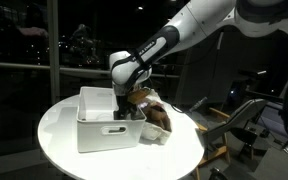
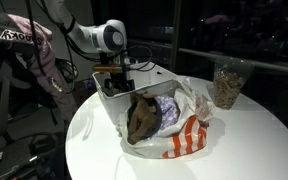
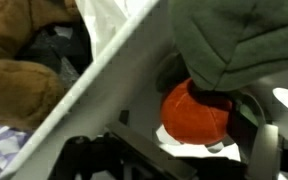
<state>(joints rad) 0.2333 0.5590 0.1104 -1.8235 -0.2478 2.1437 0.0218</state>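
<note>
My gripper point(image 1: 125, 104) reaches down into a white bin point(image 1: 96, 135) on a round white table, as both exterior views show point(image 2: 115, 80). In the wrist view the jaws point(image 3: 196, 135) sit on either side of an orange ball point(image 3: 189, 108) over the bin's bright floor and are open. A grey-green soft thing point(image 3: 234, 40) hangs over the ball's top and hides part of it. The bin's white wall point(image 3: 104, 80) runs diagonally across the wrist view. A brown plush toy point(image 1: 157, 116) lies just outside the bin and also shows in the wrist view point(image 3: 19, 70).
The brown plush toy point(image 2: 142, 118) lies on a crumpled plastic bag with orange stripes point(image 2: 189, 137) beside a purple cloth point(image 2: 169, 112). A clear container of brown pieces point(image 2: 228, 85) stands at the table's far edge point(image 2: 249, 140). A chair with clothes point(image 2: 24, 50) stands close by.
</note>
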